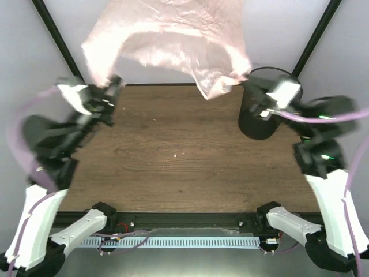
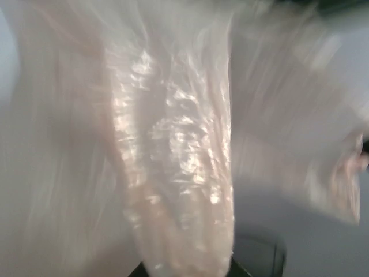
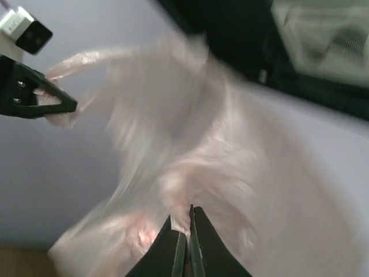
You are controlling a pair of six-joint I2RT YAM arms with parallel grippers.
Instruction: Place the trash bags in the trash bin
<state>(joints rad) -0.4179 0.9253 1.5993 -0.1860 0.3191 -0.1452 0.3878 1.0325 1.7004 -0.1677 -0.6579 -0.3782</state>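
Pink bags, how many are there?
1. The pink bag hangs stretched in the air between the left gripper and the right gripper, both shut on it, near the black bin. Another could hide inside the bin.

The bag [image 1: 167, 34] hung above the table's [image 1: 173, 150] far edge, between the left fingers [image 3: 40, 101] and right fingers [image 3: 173, 254]; the bin [image 1: 259, 124] stood far right, below its right end.

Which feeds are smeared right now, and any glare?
Top external: both arms and the trash bag motion-blurred, trash bin and table sharper. Left wrist: trash bag fills the frame, smeared, glare patches down its middle. Right wrist: bag streaked, right gripper crisp.
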